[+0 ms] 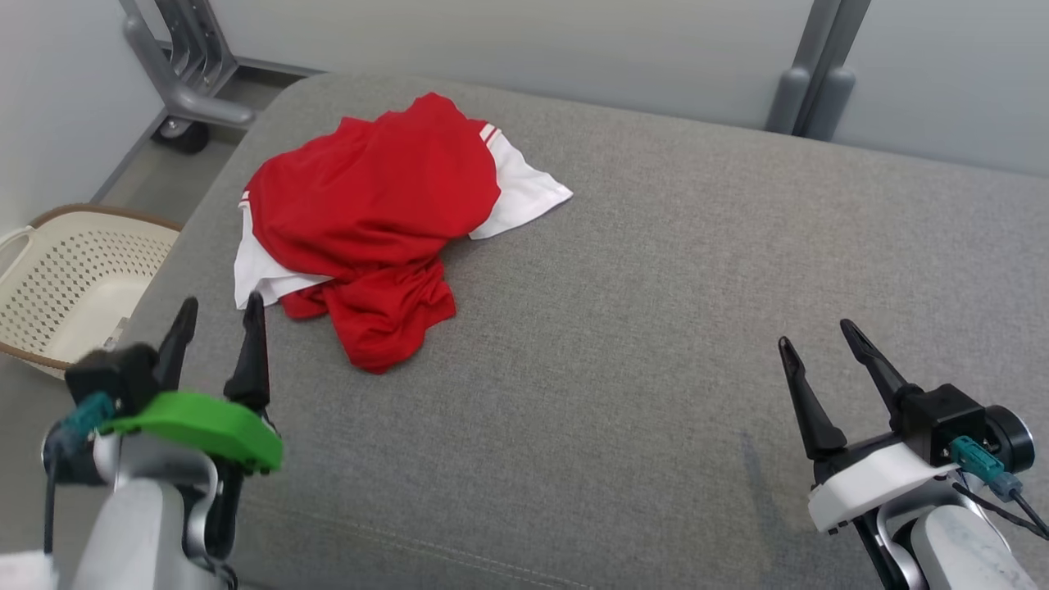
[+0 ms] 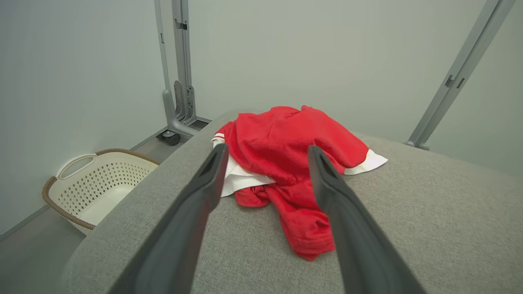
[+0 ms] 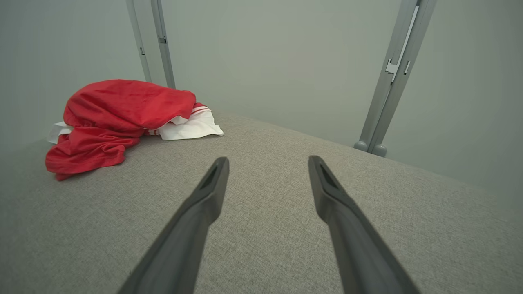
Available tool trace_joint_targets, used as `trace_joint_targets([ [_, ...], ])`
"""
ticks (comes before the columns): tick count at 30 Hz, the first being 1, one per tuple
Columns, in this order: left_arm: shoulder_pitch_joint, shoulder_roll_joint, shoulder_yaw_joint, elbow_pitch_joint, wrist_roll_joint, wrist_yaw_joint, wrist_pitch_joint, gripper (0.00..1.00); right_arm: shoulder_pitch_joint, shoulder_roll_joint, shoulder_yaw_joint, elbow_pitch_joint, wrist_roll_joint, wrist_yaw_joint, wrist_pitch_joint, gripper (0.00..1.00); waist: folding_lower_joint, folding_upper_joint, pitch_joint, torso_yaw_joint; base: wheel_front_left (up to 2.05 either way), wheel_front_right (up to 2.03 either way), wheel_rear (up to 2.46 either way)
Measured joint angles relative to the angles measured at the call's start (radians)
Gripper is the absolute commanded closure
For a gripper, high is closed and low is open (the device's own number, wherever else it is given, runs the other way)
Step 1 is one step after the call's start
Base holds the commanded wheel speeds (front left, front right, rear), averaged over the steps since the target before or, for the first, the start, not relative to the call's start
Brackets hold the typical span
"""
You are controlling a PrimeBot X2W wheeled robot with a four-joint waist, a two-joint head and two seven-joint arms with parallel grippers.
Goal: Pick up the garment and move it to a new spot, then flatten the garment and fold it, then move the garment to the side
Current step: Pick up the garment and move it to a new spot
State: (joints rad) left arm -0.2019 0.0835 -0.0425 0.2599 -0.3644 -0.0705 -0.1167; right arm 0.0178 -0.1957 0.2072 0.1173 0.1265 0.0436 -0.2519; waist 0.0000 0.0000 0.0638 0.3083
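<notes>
A crumpled red garment (image 1: 373, 213) with white sleeves and trim lies bunched on the far left part of the grey padded surface (image 1: 656, 311). In the left wrist view the garment (image 2: 286, 155) sits just beyond the fingertips, and in the right wrist view the garment (image 3: 118, 118) lies off to the left. My left gripper (image 1: 221, 315) hovers open just short of the garment's near left edge, holding nothing. Far from the cloth at the lower right, my right gripper (image 1: 815, 332) is open too, above bare fabric.
A cream perforated laundry basket (image 1: 70, 283) stands on the floor left of the surface. A grey wheeled metal stand (image 1: 184, 78) is at the back left and grey posts (image 1: 811, 74) rise at the back right against the wall.
</notes>
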Motion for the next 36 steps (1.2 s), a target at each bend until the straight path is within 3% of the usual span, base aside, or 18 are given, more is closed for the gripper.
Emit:
trace_joint_targets([
  [9,-0.253,0.030,0.010,0.096,-0.045,0.028,0.253,0.00,-0.056,-0.022,0.014,-0.007,-0.015,0.017,0.000,0.00,0.0000,0.0000,0.117,-0.016,0.00,0.00,0.00],
  [14,-0.358,0.002,0.035,0.141,-0.114,0.042,0.350,0.00,-0.100,-0.028,0.015,-0.018,-0.022,0.019,0.000,0.00,0.0000,0.0000,0.185,-0.032,0.00,0.00,0.00],
  [27,-0.470,-0.005,0.019,0.290,-0.112,0.070,0.433,0.00,-0.171,-0.051,0.004,-0.013,-0.030,0.027,-0.002,0.00,0.0001,0.0000,0.299,-0.079,0.00,0.00,0.00],
  [28,-0.475,-0.005,0.018,0.302,-0.111,0.071,0.433,0.33,-0.176,-0.051,0.004,-0.013,-0.031,0.029,-0.002,0.00,0.0001,0.0000,0.303,-0.083,0.00,0.00,0.00],
  [29,-0.480,-0.005,0.016,0.311,-0.110,0.071,0.433,0.75,-0.177,-0.052,0.003,-0.013,-0.031,0.029,-0.002,0.00,0.0000,0.0000,0.307,-0.087,0.00,0.00,0.00],
  [30,-0.486,-0.006,0.013,0.318,-0.106,0.071,0.433,1.00,-0.177,-0.052,0.000,-0.012,-0.031,0.029,-0.002,0.00,0.0000,0.0000,0.311,-0.090,0.00,0.00,0.00],
  [36,-0.506,-0.005,0.002,0.376,-0.085,0.071,0.419,1.00,-0.177,-0.053,-0.009,0.006,-0.031,0.029,-0.002,0.00,0.0001,0.0000,0.313,-0.094,0.00,0.00,0.00],
])
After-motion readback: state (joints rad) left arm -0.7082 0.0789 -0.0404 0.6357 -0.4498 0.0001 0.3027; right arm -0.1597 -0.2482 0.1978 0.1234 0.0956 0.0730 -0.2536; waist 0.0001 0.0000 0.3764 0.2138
